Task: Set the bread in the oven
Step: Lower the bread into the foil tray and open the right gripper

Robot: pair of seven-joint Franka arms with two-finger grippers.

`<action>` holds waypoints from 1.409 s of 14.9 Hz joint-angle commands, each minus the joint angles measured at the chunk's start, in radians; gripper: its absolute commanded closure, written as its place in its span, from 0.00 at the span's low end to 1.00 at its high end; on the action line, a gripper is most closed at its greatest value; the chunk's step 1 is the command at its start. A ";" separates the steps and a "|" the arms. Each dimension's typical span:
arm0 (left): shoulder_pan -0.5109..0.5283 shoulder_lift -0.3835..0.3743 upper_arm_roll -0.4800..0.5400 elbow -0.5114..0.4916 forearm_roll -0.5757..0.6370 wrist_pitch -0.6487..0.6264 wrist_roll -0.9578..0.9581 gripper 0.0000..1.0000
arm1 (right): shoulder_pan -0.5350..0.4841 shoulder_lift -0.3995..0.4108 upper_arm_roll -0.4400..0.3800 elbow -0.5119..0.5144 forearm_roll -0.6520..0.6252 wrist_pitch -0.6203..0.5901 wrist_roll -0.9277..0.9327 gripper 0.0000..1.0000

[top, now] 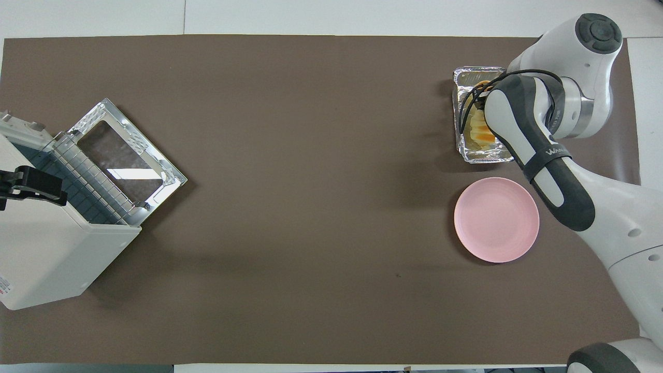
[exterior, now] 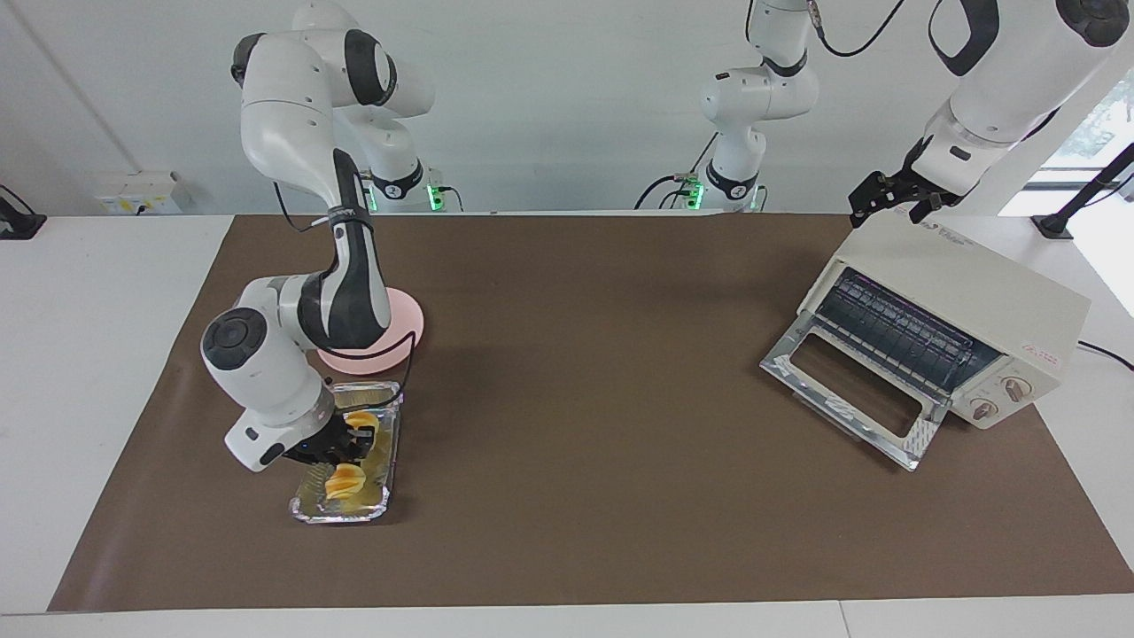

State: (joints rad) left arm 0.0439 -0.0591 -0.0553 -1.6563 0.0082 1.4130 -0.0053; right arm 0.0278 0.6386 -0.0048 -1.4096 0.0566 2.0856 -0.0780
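The bread (exterior: 345, 480) lies in the foil tray (exterior: 383, 496), and its long axis runs along the tray's length, one end toward the robots and one end away from them. The right gripper (exterior: 341, 450) is down in the tray over the middle of the bread; if its fingers are apart or closed on the loaf, I cannot tell. The pink plate (top: 496, 219) is just beside the tray, nearer to the robots. The oven (exterior: 952, 315) stands well apart from the tray, at the left arm's end, with its door dropped open. Small red lettering on its front is not readable. The left gripper (exterior: 890, 199) waits over the oven's top, fingers wide, holding nothing
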 commanded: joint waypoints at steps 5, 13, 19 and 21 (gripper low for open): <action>-0.004 -0.019 0.005 -0.016 -0.001 -0.002 0.002 0.00 | -0.023 -0.037 0.006 0.038 0.015 -0.131 0.007 0.00; -0.004 -0.019 0.005 -0.016 -0.001 -0.002 0.002 0.00 | -0.057 -0.042 0.000 -0.014 -0.080 -0.064 -0.133 0.00; -0.004 -0.019 0.005 -0.016 -0.001 -0.002 0.002 0.00 | -0.069 -0.088 -0.001 -0.184 -0.081 0.126 -0.177 0.32; -0.004 -0.019 0.005 -0.016 -0.001 -0.002 0.002 0.00 | -0.068 -0.089 -0.001 -0.183 -0.081 0.117 -0.177 1.00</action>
State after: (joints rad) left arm 0.0439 -0.0591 -0.0553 -1.6563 0.0082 1.4130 -0.0053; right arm -0.0352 0.5956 -0.0109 -1.5452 -0.0168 2.1985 -0.2338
